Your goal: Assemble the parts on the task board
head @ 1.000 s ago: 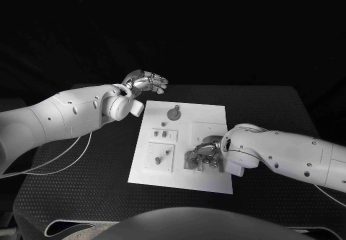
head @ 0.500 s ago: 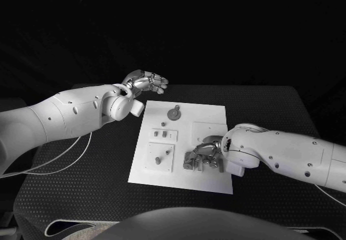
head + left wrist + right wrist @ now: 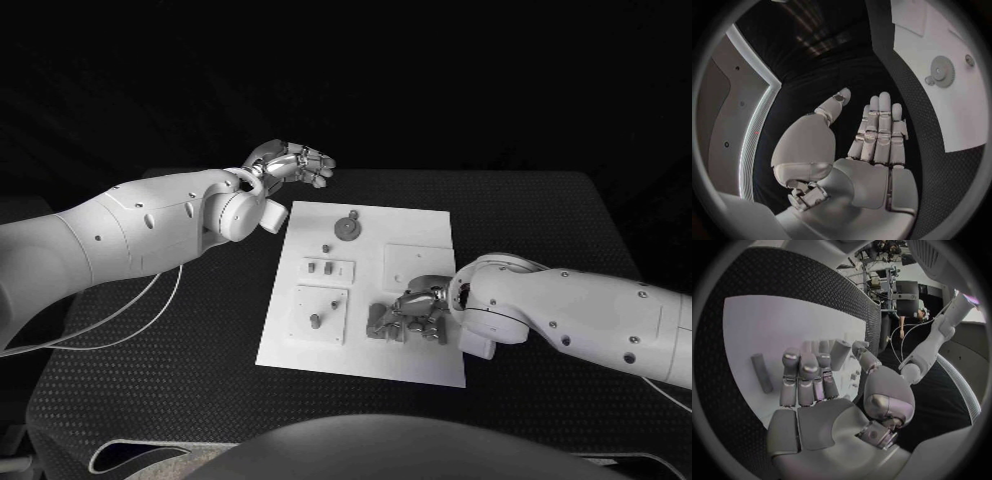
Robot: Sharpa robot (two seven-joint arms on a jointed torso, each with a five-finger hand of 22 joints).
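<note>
The white task board (image 3: 418,235) lies mid-table with grey parts on it: a gear (image 3: 348,225) at its far end, small pegs (image 3: 319,267) on a raised block, and a peg (image 3: 316,321) on the near left block. My right hand (image 3: 415,313) is low over the board's near right part, its fingertips (image 3: 808,365) bent down above the white surface. A grey cylinder (image 3: 762,372) lies beside those fingers, apart from them. My left hand (image 3: 291,162) hovers past the board's far left corner, fingers (image 3: 879,125) straight, thumb apart, holding nothing.
The board (image 3: 942,100) and its gear (image 3: 942,72) show beside my left hand. Black textured table (image 3: 173,340) surrounds the board on all sides. A thin white cable (image 3: 130,325) runs over the table at the left.
My right arm has shifted slightly toward the near edge, and its hand has stayed at about the same height over the board. The left arm has not moved.
</note>
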